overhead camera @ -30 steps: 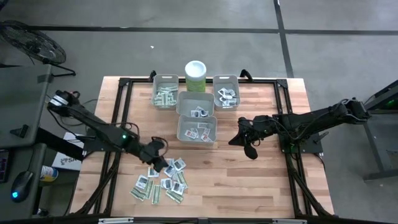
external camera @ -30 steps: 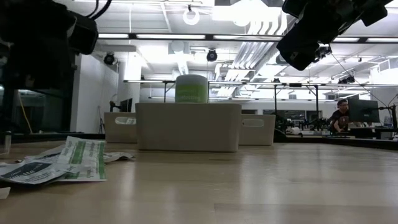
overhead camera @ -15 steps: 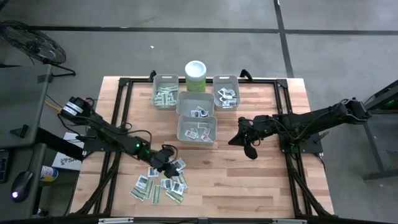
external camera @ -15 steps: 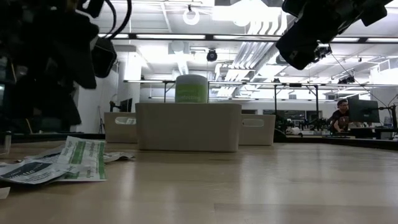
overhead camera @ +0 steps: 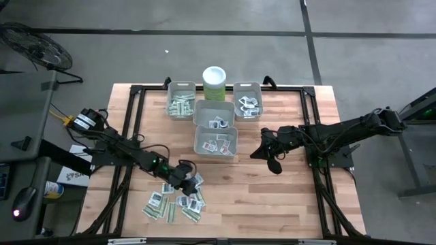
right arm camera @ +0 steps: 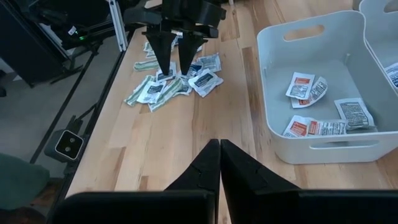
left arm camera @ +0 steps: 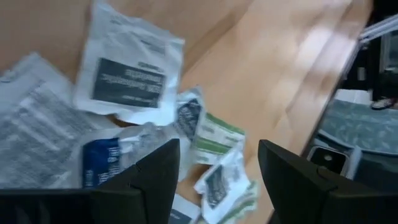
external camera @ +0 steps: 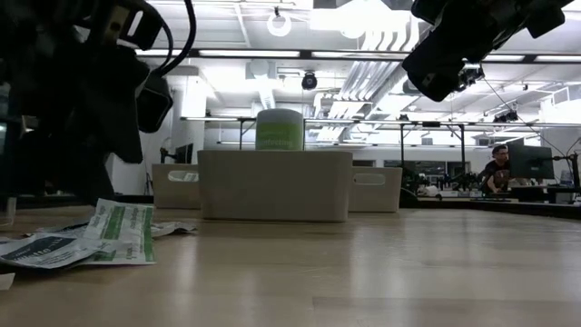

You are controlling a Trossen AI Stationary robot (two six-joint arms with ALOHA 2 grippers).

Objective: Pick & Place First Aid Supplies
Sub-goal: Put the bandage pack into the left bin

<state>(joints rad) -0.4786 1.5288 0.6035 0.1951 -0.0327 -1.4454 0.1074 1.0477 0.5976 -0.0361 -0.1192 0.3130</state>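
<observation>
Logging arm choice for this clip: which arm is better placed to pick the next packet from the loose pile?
Left. Its claw hangs open right over the packets near the table's front edge. The right claw, shut and empty, waits apart, beside the bins.

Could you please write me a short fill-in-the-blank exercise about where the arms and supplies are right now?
1. The left gripper hangs over the loose packets with its fingers ____.
2. The right gripper waits above bare table with its fingers ____.
3. The green canister has a ____ lid.
4. The number of grey bins on the table is ____.

Missing words: open; shut; white; four
</observation>
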